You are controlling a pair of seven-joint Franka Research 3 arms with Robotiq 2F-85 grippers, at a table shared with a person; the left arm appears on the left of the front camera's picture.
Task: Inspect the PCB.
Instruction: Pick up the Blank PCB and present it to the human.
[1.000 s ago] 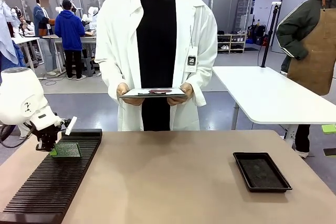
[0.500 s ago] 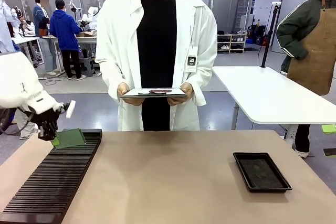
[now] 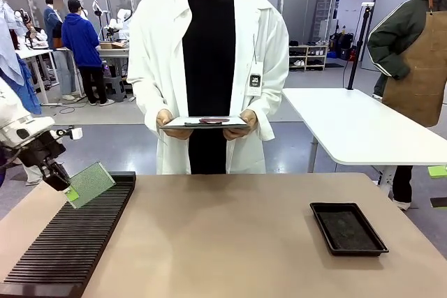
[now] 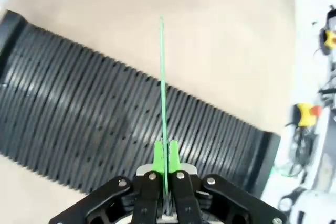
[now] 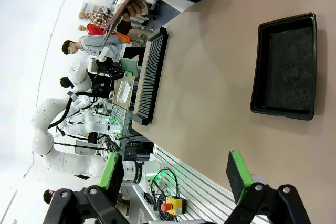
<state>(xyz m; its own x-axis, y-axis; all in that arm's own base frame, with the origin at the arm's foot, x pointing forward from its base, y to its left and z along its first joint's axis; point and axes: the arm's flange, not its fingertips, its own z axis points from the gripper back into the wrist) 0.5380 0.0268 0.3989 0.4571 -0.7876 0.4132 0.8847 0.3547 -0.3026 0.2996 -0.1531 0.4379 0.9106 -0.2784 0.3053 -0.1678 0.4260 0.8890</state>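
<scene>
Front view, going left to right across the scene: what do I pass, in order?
Left gripper → PCB clamped in it → slab the person holds → black tray on the table.

Rack (image 3: 70, 242) on table's (image 3: 223, 242) left, tray (image 3: 360, 251) on right, PCB (image 3: 92, 182) above rack's far end, person (image 3: 209, 68) behind.

Ribbed black rack (image 3: 70, 242) along left side of tan table (image 3: 223, 242); shallow black tray (image 3: 348, 228) near right, well apart. Past far edge, person in white coat (image 3: 209, 68) with flat slab (image 3: 204, 123) at waist. White table (image 3: 349, 127) behind, right.
</scene>
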